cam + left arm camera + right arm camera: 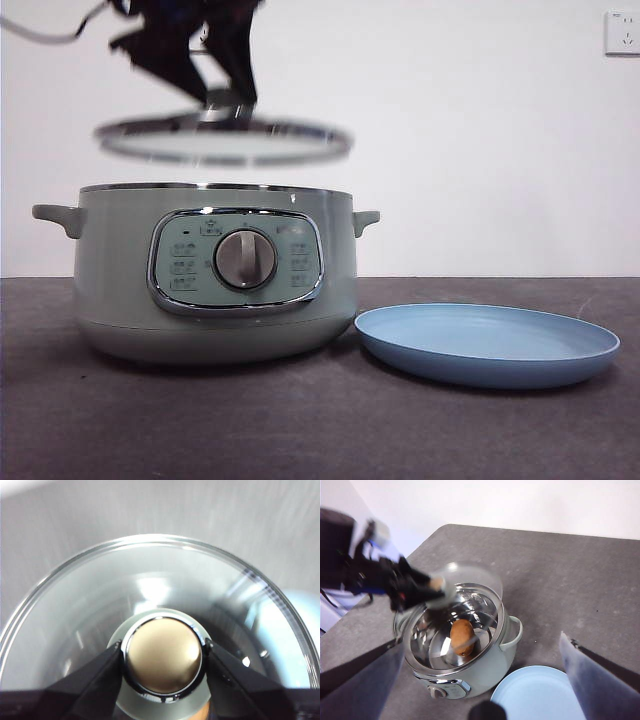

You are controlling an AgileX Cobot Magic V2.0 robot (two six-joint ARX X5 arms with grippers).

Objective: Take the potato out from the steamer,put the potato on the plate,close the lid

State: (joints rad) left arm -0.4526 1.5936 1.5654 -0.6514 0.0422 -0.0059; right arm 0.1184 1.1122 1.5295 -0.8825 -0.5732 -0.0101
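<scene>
Beside the steamer (pixel 215 275) lies the plate (pixel 487 345); left end effector (pixel 163 655) grips the lid (pixel 225 140) above.

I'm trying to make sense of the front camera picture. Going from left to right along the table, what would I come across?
Large round pale-green electric steamer pot → wide shallow light-blue plate. The glass lid hangs above the pot, held by the left pincer, so it has no separate place.

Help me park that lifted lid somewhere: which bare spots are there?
Bare tabletop stretches behind the steamer and plate; the plate itself is bare. The pot's mouth is crowded: the left gripper holds the lid over the potato.
</scene>
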